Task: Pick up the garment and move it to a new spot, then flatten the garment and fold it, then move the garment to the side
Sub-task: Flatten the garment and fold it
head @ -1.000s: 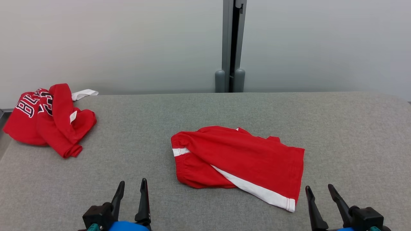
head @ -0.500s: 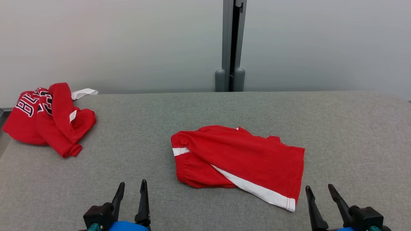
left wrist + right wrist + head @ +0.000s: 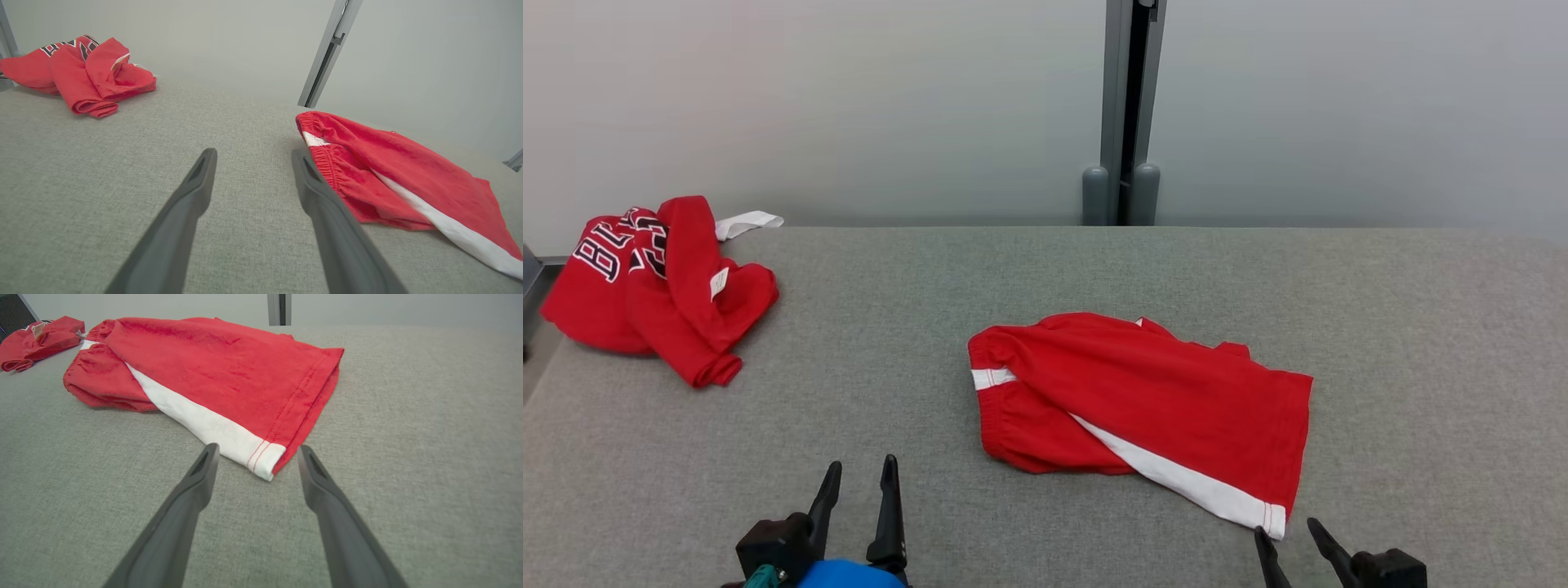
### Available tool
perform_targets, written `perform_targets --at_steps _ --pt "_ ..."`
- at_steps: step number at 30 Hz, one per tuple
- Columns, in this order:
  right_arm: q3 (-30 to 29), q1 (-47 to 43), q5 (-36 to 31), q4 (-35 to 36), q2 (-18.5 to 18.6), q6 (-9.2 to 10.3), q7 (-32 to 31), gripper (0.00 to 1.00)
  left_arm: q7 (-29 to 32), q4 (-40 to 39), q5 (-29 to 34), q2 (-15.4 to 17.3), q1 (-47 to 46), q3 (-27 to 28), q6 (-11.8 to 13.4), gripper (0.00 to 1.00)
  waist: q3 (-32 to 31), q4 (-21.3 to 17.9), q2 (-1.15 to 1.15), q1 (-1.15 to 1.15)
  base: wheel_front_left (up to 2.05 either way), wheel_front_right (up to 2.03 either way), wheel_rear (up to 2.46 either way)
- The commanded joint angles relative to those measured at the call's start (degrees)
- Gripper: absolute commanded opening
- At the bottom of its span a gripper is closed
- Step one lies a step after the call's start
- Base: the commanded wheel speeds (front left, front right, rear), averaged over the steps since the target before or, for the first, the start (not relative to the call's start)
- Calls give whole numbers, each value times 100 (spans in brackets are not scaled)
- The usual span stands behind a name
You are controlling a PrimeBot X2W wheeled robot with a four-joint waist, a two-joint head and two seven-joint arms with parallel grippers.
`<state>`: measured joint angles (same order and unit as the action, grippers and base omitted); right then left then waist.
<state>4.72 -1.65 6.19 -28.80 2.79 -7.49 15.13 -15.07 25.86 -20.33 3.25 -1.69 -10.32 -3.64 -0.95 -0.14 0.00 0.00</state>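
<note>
Shorts [image 3: 1168, 400] lie crosswise; waistband [image 3: 990, 408] leftward.

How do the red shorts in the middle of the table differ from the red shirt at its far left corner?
The red shorts lie fairly flat; the red shirt is bunched in a heap. The shorts carry a white side stripe; the shirt shows black and white lettering. The shorts cover more of the table than the shirt. Both are red and rest on the grey table.
</note>
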Motion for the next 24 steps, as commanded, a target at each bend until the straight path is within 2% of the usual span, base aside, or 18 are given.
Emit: perform_targets --at_steps 1,12,23,24 --pt "22 175 -13 -102 20 0 3 100 -15 13 20 -7 -104 -2 -24 100 29 29 0 0 0 0 0" --pt "243 826 144 -1300 19 0 -7 100 -15 61 79 -21 -185 41 -24 100 222 205 0 0 0 0 0" --pt "281 1061 187 -993 19 0 7 100 -15 9 124 -26 -243 128 -39 100 343 127 0 0 0 0 0" --pt "281 1079 185 -1002 19 0 7 82 -15 15 122 -27 -244 121 -48 100 358 115 0 0 0 0 0"
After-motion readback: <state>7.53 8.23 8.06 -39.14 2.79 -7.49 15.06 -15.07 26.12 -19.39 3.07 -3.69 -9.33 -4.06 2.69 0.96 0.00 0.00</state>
